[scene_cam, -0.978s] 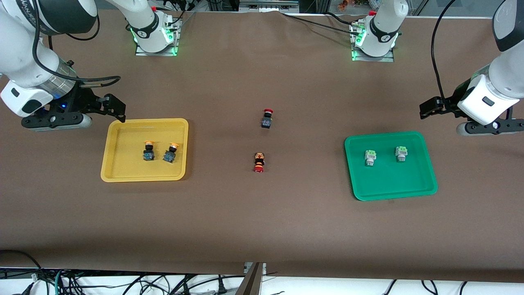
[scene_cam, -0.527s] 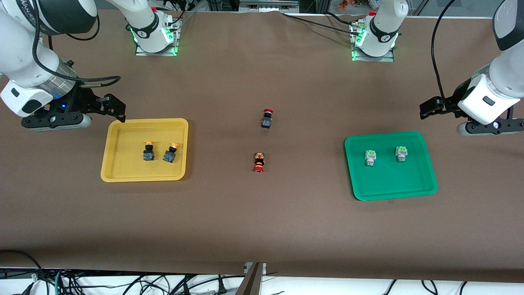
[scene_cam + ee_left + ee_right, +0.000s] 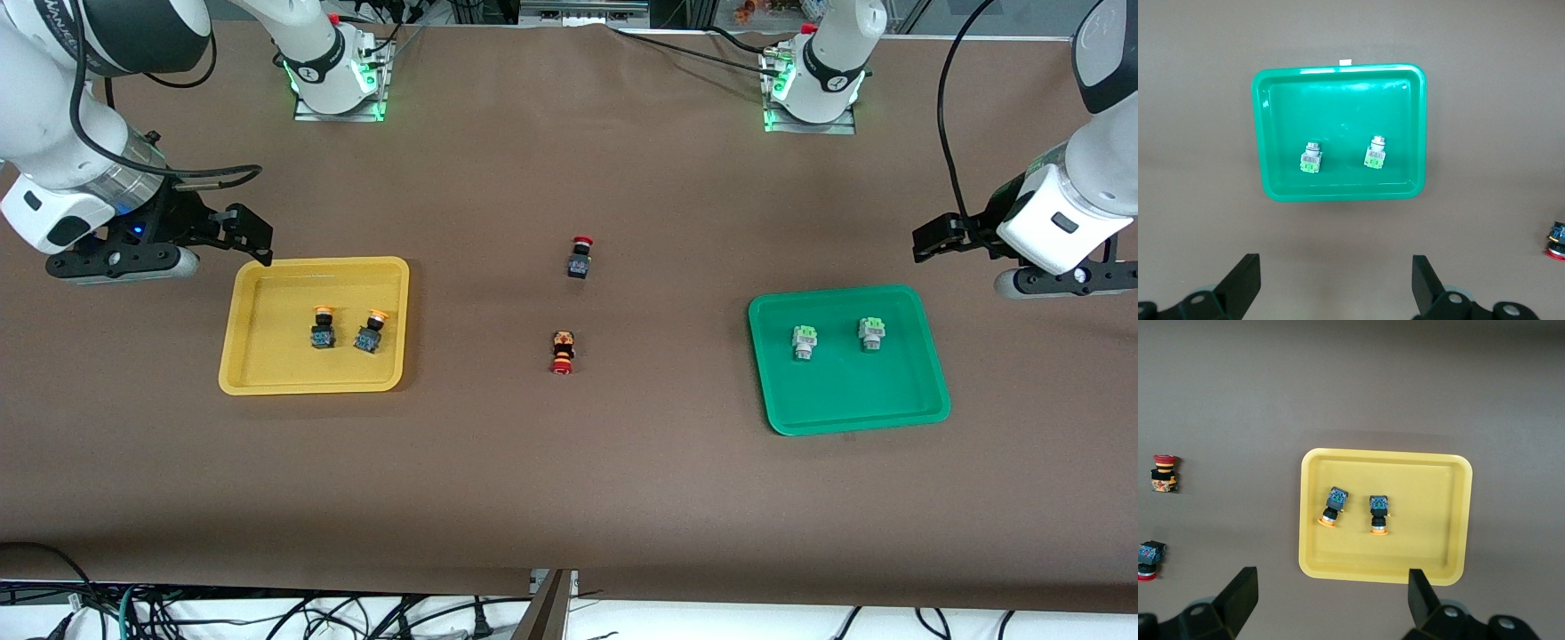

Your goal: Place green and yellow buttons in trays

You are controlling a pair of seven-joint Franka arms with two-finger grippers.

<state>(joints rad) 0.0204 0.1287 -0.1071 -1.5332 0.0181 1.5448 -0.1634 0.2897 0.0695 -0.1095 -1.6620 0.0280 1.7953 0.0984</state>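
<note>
Two orange-yellow capped buttons (image 3: pixel 323 327) (image 3: pixel 371 332) lie in the yellow tray (image 3: pixel 267 384). Two pale green-and-white buttons (image 3: pixel 805 341) (image 3: pixel 871 332) lie in the green tray (image 3: pixel 853 425). My right gripper (image 3: pixel 253 236) is open and empty, in the air just off the yellow tray's corner. In the right wrist view its gripper (image 3: pixel 1330 597) looks down on the yellow tray (image 3: pixel 1385 455). My left gripper (image 3: pixel 931 240) is open and empty, in the air beside the green tray. In the left wrist view its gripper (image 3: pixel 1335 283) looks down on the green tray (image 3: pixel 1338 68).
Two red-capped black switches lie on the brown table between the trays. One (image 3: pixel 580 258) is farther from the front camera, the other (image 3: pixel 562 352) is nearer. Both arm bases stand along the table's edge farthest from the front camera.
The left hand has drifted very slightly toward the left arm's end of the table. Nothing else has moved.
</note>
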